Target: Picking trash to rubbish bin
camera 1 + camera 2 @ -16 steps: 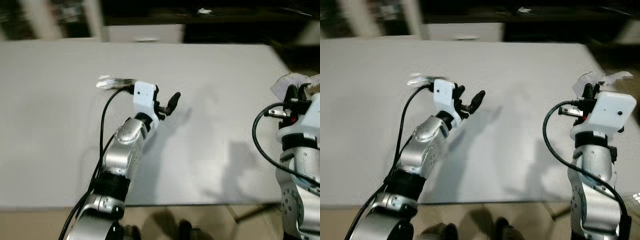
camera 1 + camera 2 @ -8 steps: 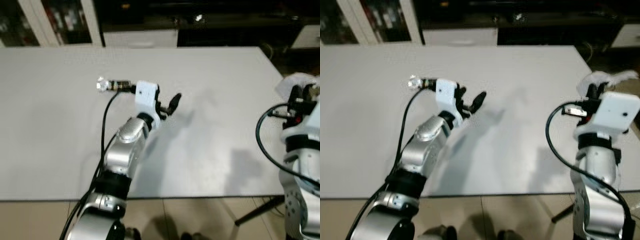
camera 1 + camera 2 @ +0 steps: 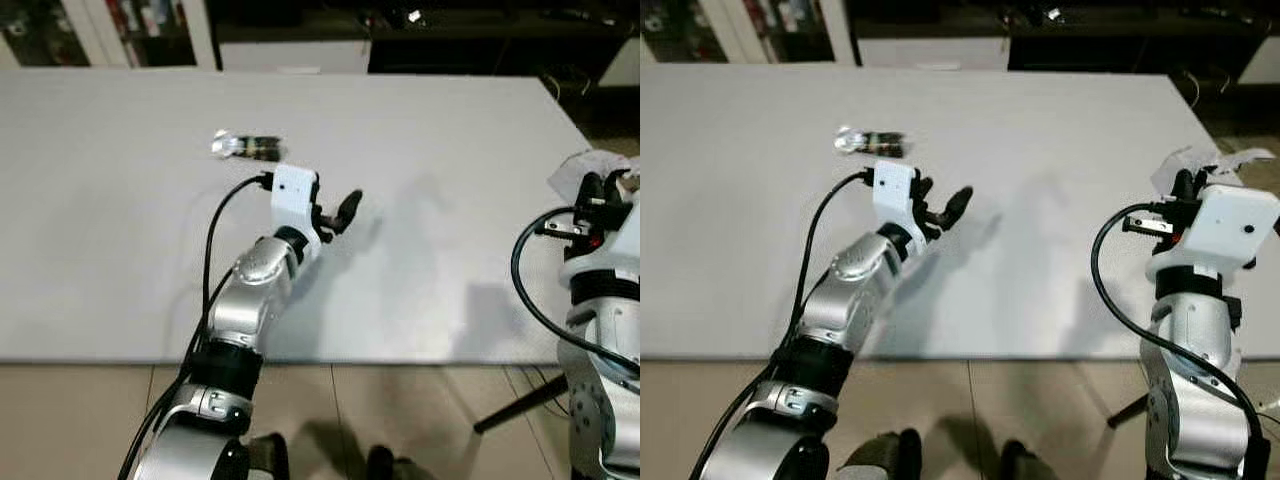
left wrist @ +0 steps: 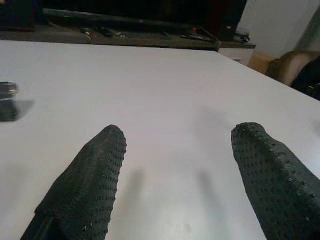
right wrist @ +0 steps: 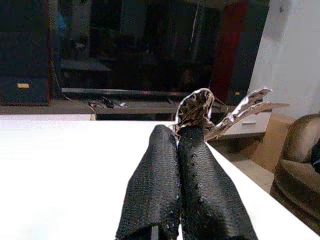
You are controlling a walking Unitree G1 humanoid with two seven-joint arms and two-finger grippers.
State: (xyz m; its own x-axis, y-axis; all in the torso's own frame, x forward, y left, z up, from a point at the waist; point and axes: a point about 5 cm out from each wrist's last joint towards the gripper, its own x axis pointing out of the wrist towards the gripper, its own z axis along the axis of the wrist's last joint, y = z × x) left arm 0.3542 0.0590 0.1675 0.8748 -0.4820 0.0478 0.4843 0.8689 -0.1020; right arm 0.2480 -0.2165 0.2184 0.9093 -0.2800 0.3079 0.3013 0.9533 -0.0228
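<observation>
Right wrist view showed you the right tool (image 5: 179, 150) pinched tight on a crinkled wrapper (image 5: 200, 111), held up past the desk's (image 3: 450, 120) right edge. Your left tool (image 4: 175, 165) hovered low over the middle of the desk with its fingers (image 4: 90, 175) spread wide and nothing between them. A second piece of trash, a small bottle (image 3: 247, 147), lay on the desk just beyond the left wrist.

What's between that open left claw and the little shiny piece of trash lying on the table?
Nothing visible. The left claw hangs open over the white table, and the shiny trash lies apart from it, with just bare tabletop between them. The right claw is shut on a crumpled wrapper.
</observation>
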